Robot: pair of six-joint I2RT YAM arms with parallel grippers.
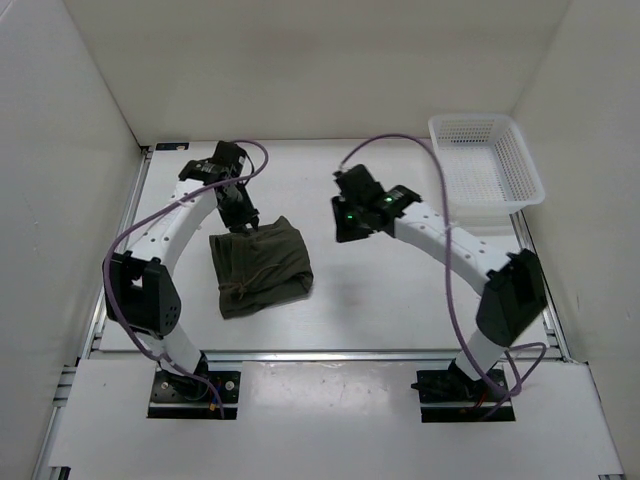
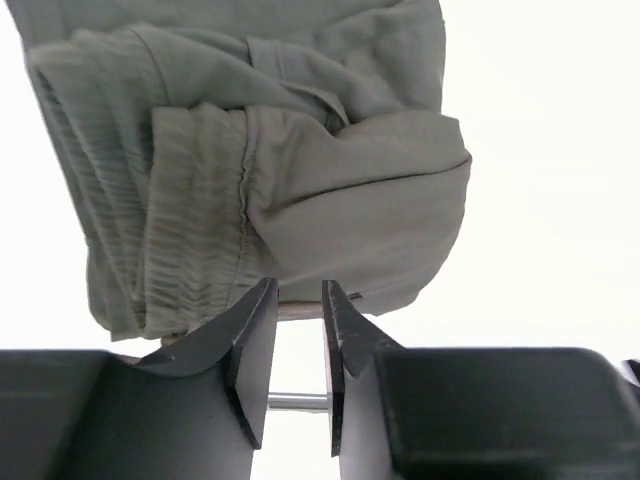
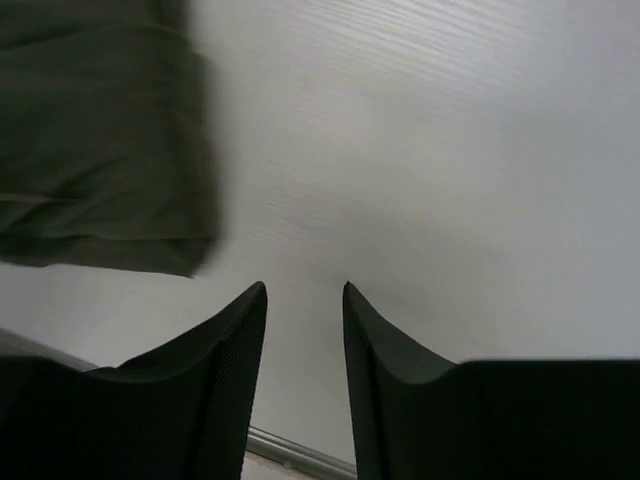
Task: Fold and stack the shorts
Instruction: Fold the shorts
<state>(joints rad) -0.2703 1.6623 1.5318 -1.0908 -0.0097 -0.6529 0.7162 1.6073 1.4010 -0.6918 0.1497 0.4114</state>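
**Left gripper** [image 2: 298, 285]: nearest the left wrist camera. The dark fingers [image 2: 250, 340] stand a narrow gap apart, and the gap shows pale table and a metal rod. The tips sit at the near edge of the shorts; no fabric is visibly clamped.

**The shorts** [image 2: 300, 180]: one olive-green pair, folded into a rough, rumpled rectangle. The gathered waistband [image 2: 190, 220] is doubled over on one side. In the top view the shorts [image 1: 262, 265] lie flat on the table's left half, with the left gripper [image 1: 245, 222] at their far edge.

**Right gripper** [image 3: 305, 288]: fingers clearly apart, holding nothing, over bare table. The shorts [image 3: 90, 130] lie off to its left, not touching. From above, the right gripper [image 1: 350, 225] is near the shorts' right side.

**Table** [image 1: 400, 300]: white, walled on three sides.

**Basket** [image 1: 470, 119]: white plastic mesh, at the far right corner, well apart from the shorts.

**Cables** [image 1: 455, 300]: purple, running along both arms.
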